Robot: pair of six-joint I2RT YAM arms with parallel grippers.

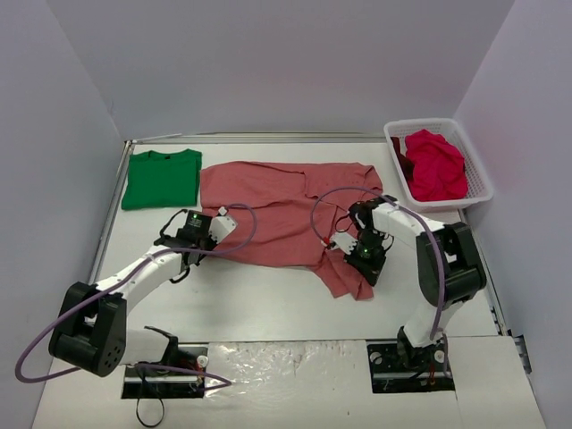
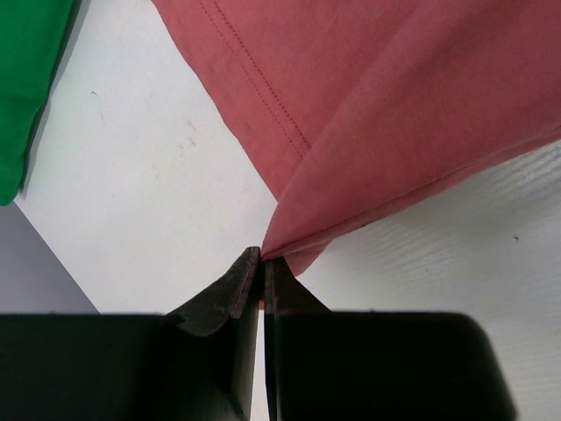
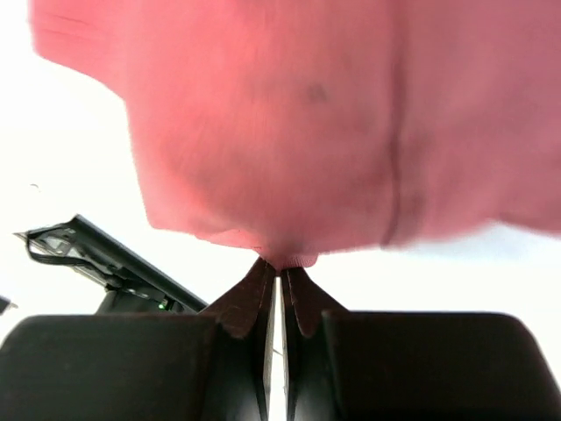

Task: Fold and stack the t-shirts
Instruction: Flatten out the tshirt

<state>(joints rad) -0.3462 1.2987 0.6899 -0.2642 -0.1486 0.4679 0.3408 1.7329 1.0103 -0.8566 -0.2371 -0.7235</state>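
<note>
Left gripper (image 2: 262, 256): closed tight on a folded edge of the pink shirt (image 1: 268, 210), at its 8 o'clock side. Right gripper (image 3: 279, 267): closed tight on the same shirt's 4 o'clock corner (cloth bunched there). Shirt spread at table (image 1: 268, 304) centre. Folded green shirt (image 1: 161, 177) at 10 o'clock; crimson shirts (image 1: 435, 165) in basket (image 1: 442, 205) at 2 o'clock.

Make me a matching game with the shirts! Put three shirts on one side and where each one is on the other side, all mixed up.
Shirts:
1. green t-shirt
2. salmon-pink t-shirt
3. crimson t-shirts

Where:
A. bunched inside the white basket
B. spread out in the middle, pinched by the left gripper and the right gripper
C. folded flat at the far left

Right pairs: 1-C, 2-B, 3-A
</note>
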